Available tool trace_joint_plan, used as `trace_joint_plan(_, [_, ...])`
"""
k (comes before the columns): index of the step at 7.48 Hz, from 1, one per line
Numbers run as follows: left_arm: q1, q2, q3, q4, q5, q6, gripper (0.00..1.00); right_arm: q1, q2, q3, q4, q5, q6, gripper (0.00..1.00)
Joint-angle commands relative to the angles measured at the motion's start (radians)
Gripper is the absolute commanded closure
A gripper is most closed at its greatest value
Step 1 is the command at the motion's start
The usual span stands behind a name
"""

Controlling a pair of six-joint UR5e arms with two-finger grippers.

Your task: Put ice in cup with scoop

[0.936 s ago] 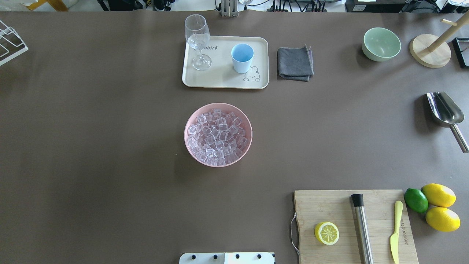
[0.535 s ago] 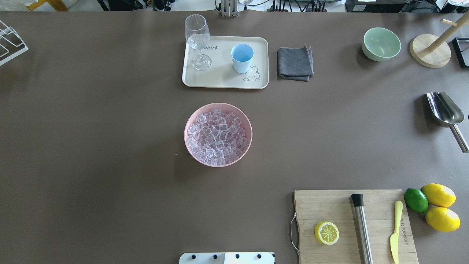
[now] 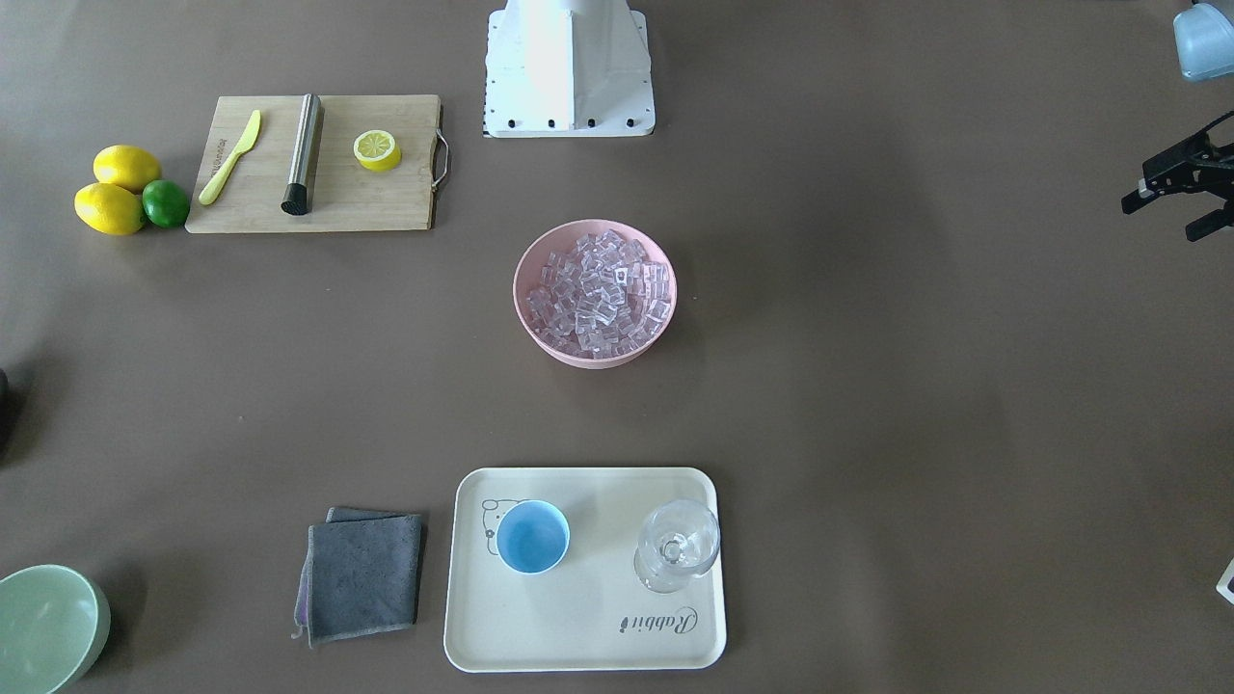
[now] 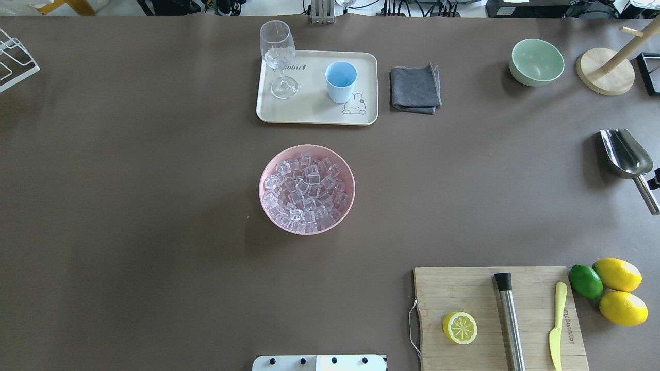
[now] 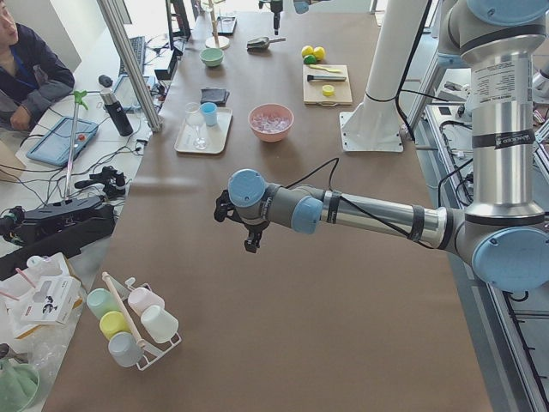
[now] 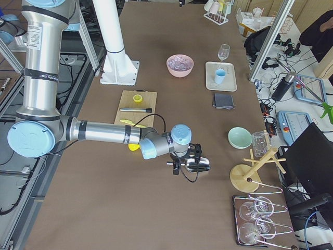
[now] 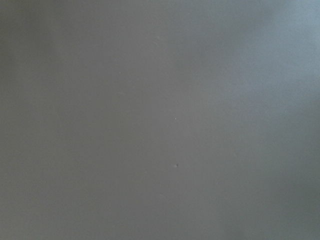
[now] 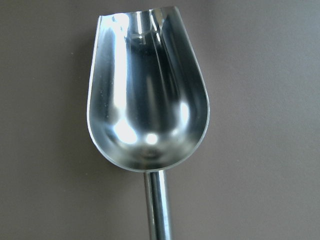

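Observation:
The ice fills a pink bowl at the table's middle. The light-blue cup stands upright and empty on a cream tray at the back; it also shows in the front view. The steel scoop lies on the table at the far right, handle toward the robot, and fills the right wrist view. Only a black sliver of my right gripper shows beside the handle; it is open. My left gripper hovers open and empty far off on the left.
A stemmed glass shares the tray. A grey cloth, a green bowl and a wooden stand sit at the back right. A cutting board with a half lemon, steel rod and knife lies front right, beside lemons and a lime.
A black part of my right gripper has come into the overhead view at the right edge, beside the scoop's handle. Nothing on the table has moved.

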Motion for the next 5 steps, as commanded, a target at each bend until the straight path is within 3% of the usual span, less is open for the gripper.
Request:
trace_joint_plan(1, [0.082, -0.094, -0.005, -0.006, 0.058, -0.003, 0.01, -0.044, 0.007, -0.004, -0.001, -0.024, -0.003, 0.01])
trace_joint_plan(3, [0.235, -0.127, -0.045, -0.071, 0.057, -0.005, 0.01, -0.07, 0.008, -0.033, 0.0, -0.048, -0.003, 0.01])
trace_joint_plan(5, [0.387, -0.232, -0.029, -0.196, 0.071, -0.034, 0.01, -0.095, 0.025, -0.048, 0.0, -0.062, -0.003, 0.01])
